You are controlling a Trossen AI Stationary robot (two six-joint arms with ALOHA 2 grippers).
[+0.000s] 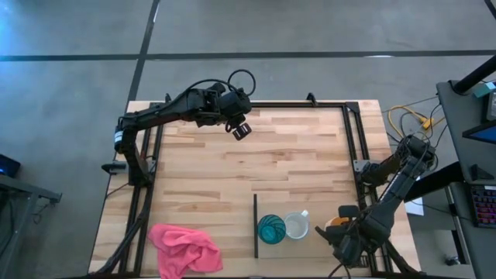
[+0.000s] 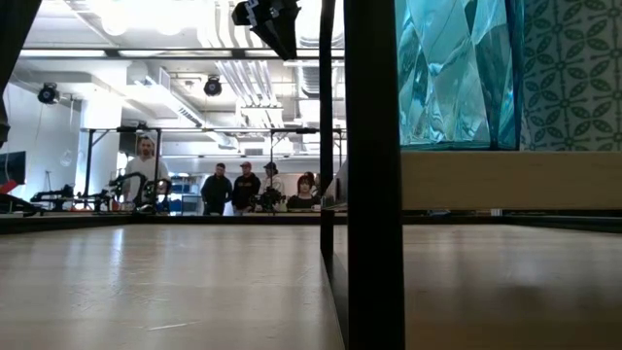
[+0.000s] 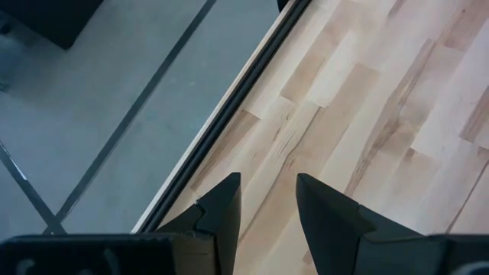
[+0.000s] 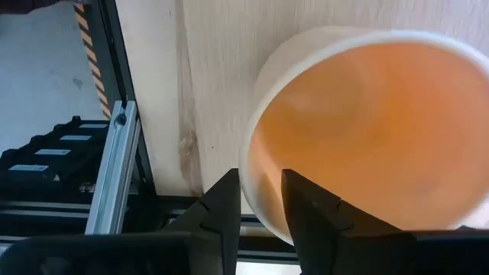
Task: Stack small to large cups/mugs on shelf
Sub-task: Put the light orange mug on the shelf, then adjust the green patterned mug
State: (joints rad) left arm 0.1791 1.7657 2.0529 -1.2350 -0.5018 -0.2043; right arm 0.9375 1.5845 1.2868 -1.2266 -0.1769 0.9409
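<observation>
The orange mug (image 1: 338,222) sits near the table's near right corner, half covered by my right gripper (image 1: 346,232), which is part open around its rim. In the right wrist view the orange mug (image 4: 382,137) shows its open mouth. The teal tumbler (image 1: 271,229) and the white mug (image 1: 297,225) stand upright side by side on the pale shelf (image 1: 283,249), just right of its dark upright strip (image 1: 256,225). The low view shows the teal tumbler (image 2: 457,68) close up behind the strip (image 2: 374,175). My left gripper (image 1: 242,129) hangs open above the table's far part, touching nothing. My right gripper straddles the orange mug's rim (image 4: 256,200) on the side toward the table's near right corner. One finger (image 4: 306,210) is inside the mug and one finger (image 4: 223,202) is outside, coming from above. I cannot tell whether the mug's base is on the table.
A crumpled pink cloth (image 1: 184,248) lies at the table's near left. A dark metal frame (image 1: 355,147) runs along the table's right and far edges. Bare wood fills the table's middle. People stand in the room far behind the table in the low view.
</observation>
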